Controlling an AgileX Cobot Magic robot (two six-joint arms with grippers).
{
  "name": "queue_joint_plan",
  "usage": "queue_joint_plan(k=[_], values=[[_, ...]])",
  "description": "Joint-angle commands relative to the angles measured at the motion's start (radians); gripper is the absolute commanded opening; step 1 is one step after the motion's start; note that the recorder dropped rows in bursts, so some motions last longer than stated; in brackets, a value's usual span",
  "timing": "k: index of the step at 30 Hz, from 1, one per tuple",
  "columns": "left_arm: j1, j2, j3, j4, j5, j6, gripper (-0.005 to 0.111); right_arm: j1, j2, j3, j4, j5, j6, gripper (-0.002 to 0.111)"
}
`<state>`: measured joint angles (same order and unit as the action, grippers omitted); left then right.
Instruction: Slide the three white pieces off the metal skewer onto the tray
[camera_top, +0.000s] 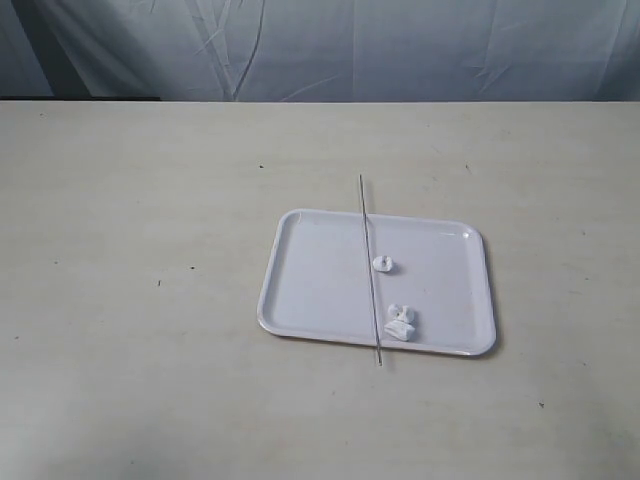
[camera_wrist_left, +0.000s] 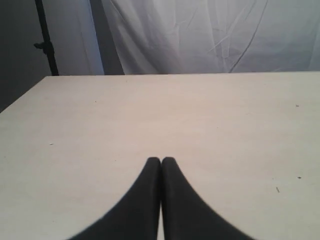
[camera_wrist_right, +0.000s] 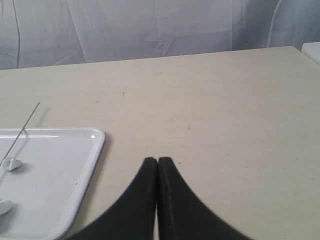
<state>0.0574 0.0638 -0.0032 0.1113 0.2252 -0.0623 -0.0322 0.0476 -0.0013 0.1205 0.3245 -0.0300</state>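
Left gripper (camera_wrist_left: 161, 161): jaws pressed together, holding nothing; above bare table (camera_wrist_left: 200, 115), pointing toward its far edge.
Right gripper (camera_wrist_right: 158, 161): jaws pressed together, holding nothing; over the table just right of the tray (camera_wrist_right: 75, 190).
Skewer (camera_top: 368, 260): lies across the tray from far to near, both ends overhanging the rims.
White pieces (camera_top: 384, 263): off the skewer, on the tray just right of it; one mid-tray, a clump (camera_top: 400, 322) by the near rim.
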Motion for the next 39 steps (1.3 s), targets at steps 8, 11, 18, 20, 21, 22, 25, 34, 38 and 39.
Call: queue_joint_plan(k=[8, 11, 18, 20, 21, 22, 25, 34, 38, 39], values=[[0.002, -0.007, 0.003, -0.076, 0.014, 0.045, 0.000, -0.006, -0.001, 0.001, 0.003, -0.010, 0.004, -0.001], [0.002, -0.007, 0.003, -0.069, 0.014, 0.045, 0.000, -0.006, -0.001, 0.001, 0.003, -0.010, 0.004, -0.001], [0.002, -0.007, 0.003, -0.069, 0.014, 0.045, 0.000, -0.006, -0.001, 0.001, 0.021, -0.008, 0.004, -0.001], [0.002, -0.007, 0.003, -0.069, 0.014, 0.045, 0.000, -0.006, -0.001, 0.001, 0.021, -0.008, 0.004, -0.001], [0.002, -0.007, 0.003, -0.069, 0.014, 0.045, 0.000, -0.006, -0.001, 0.001, 0.021, -0.008, 0.004, -0.001], [0.002, -0.007, 0.003, -0.069, 0.014, 0.045, 0.000, -0.006, -0.001, 0.001, 0.021, -0.008, 0.004, -0.001], [0.002, -0.007, 0.003, -0.069, 0.014, 0.045, 0.000, -0.006, -0.001, 0.001, 0.021, -0.008, 0.004, -0.001], [0.002, -0.007, 0.003, -0.069, 0.014, 0.045, 0.000, -0.006, -0.001, 0.001, 0.021, -0.008, 0.004, -0.001], [0.002, -0.007, 0.003, -0.069, 0.014, 0.045, 0.000, -0.006, -0.001, 0.001, 0.021, -0.008, 0.004, -0.001], [0.002, -0.007, 0.003, -0.069, 0.014, 0.045, 0.000, -0.006, -0.001, 0.001, 0.021, -0.008, 0.004, -0.001]])
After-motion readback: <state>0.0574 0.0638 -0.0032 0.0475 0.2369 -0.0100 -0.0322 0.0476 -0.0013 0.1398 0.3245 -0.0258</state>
